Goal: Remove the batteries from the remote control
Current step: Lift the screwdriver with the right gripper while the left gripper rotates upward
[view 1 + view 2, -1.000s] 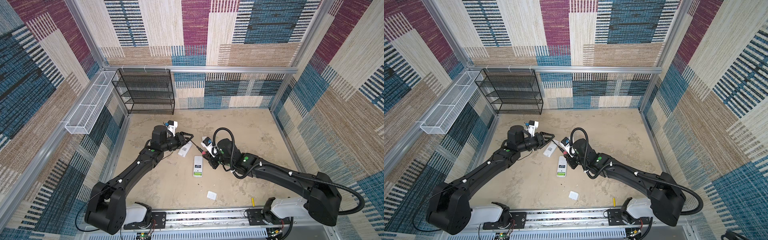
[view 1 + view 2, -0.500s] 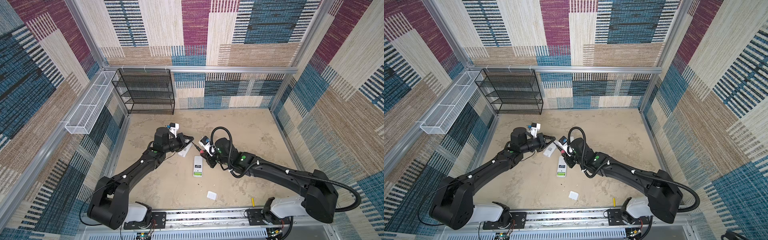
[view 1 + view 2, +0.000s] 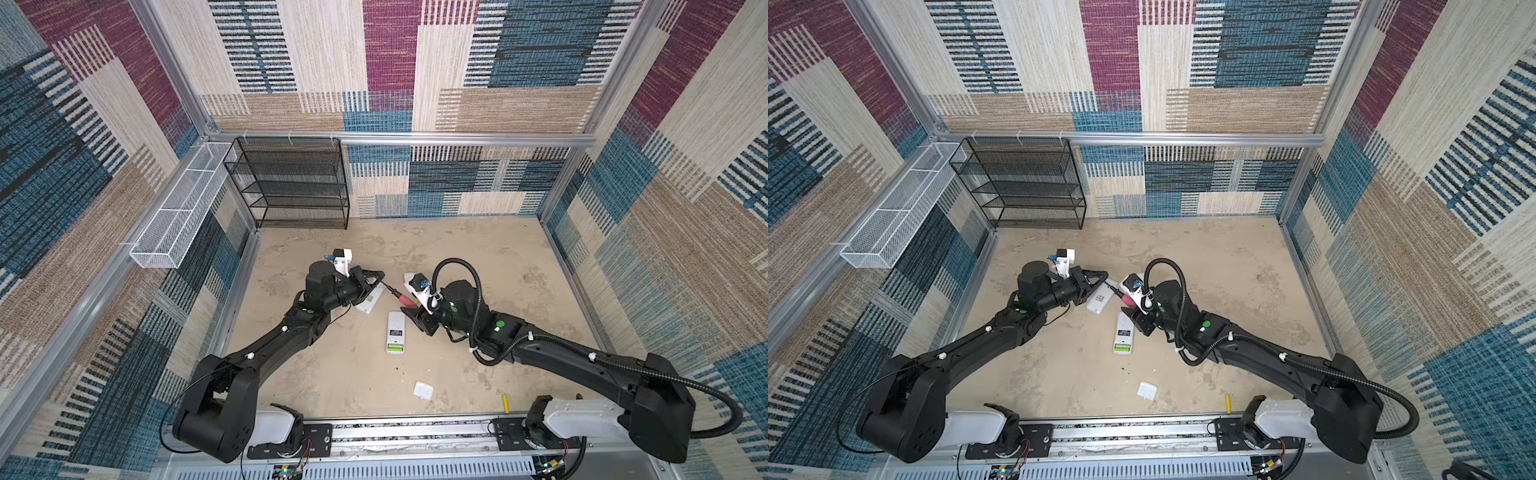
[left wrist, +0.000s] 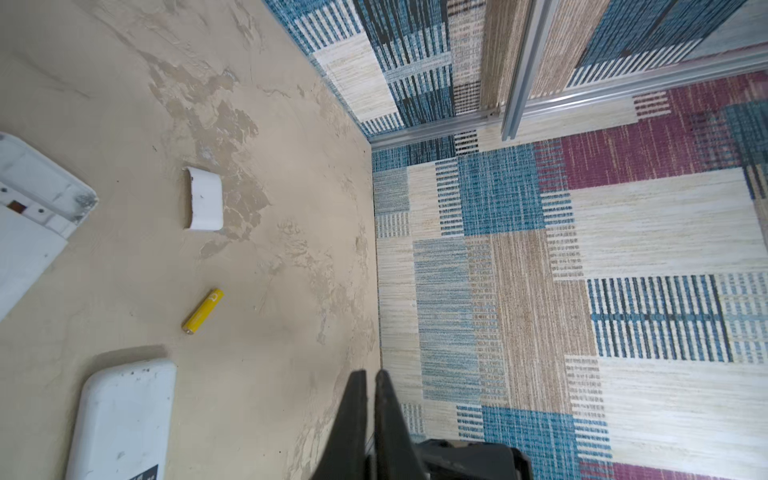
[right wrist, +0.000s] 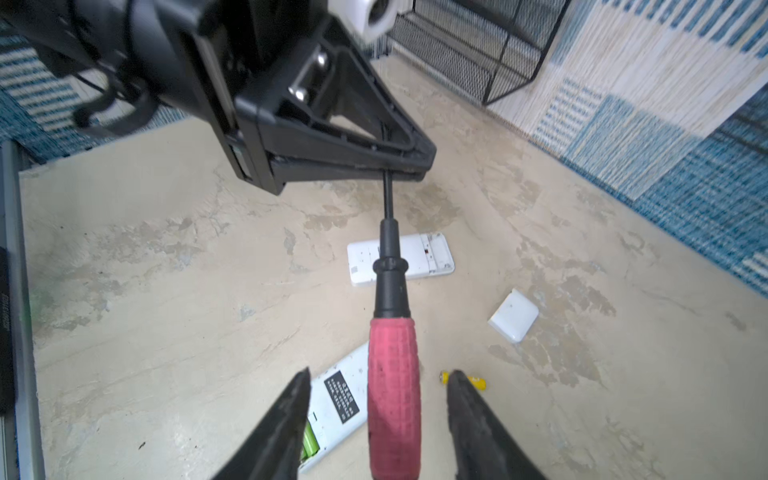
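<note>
My right gripper (image 5: 379, 373) stands wide, one jaw on each side of the red handle of the screwdriver (image 5: 390, 291) with a gap on both sides, so it holds nothing. My left gripper (image 5: 417, 167) is pinched tight on the far end of the black shaft and, as far as I can see, carries the tool alone. I judge this to be a regrip of the prying tool, the left holding it only while the right takes a new hold, with the unloading itself about half done. Next, my right gripper needs to stay around the handle and close on it again. The left has only a thin shaft end, with the heavy handle hanging out, so the tool could swivel in the pinch.

Just below the handle lies the open remote control (image 3: 395, 328), back up, with two light green batteries (image 5: 309, 440) side by side in its uncovered bay. One yellow battery (image 4: 203, 312) lies loose on the tabletop (image 4: 104, 83) beside my right gripper. Beyond, under the left gripper, the second remote control (image 5: 401, 259) shows a bare bay. The other yellow battery (image 3: 505, 404) lies well apart, by the front rail (image 3: 415, 428).
</note>
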`<state>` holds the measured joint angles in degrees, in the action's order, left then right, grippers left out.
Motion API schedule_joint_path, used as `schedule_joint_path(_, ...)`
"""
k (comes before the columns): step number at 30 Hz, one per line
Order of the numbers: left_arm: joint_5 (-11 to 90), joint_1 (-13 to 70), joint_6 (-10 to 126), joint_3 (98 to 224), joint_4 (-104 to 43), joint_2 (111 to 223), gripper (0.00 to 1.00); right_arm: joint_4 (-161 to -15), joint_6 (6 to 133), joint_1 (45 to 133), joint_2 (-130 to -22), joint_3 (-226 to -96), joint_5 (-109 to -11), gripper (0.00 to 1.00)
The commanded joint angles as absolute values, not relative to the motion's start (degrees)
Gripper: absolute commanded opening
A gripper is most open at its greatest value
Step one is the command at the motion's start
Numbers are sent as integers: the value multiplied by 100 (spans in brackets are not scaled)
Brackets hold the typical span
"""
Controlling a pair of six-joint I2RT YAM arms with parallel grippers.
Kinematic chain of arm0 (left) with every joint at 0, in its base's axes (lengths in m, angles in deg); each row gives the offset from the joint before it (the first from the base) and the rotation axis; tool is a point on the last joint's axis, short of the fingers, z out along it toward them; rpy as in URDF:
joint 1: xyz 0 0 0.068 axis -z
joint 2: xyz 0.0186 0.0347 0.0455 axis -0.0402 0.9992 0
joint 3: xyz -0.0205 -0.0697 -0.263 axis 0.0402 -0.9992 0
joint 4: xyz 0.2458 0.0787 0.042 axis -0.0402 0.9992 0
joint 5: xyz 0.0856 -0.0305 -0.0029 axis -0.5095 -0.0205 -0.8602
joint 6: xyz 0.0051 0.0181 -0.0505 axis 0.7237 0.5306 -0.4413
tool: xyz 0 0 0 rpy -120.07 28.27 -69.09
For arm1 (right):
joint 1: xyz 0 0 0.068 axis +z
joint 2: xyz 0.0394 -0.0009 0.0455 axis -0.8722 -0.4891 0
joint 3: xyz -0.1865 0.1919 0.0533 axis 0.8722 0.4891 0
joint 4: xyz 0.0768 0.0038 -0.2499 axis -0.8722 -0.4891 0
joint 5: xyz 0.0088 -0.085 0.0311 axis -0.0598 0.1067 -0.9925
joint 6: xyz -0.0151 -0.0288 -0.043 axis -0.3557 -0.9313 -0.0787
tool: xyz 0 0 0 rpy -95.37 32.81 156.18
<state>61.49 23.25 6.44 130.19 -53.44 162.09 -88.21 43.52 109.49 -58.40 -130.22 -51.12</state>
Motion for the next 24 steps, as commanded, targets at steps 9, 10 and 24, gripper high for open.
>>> schedule_joint_path(9,5894,2331,-319,12904,-6046,15879,0,-8173,3837,10087,-5360,-12861,-6651,68)
schedule_joint_path(10,5885,2331,-358,12882,-6077,15860,0,-8200,3794,10018,-5363,-12873,-6831,65)
schedule_joint_path(24,5925,2331,-670,12822,-6532,15885,0,-8755,3651,9961,-6067,-13406,-7359,45)
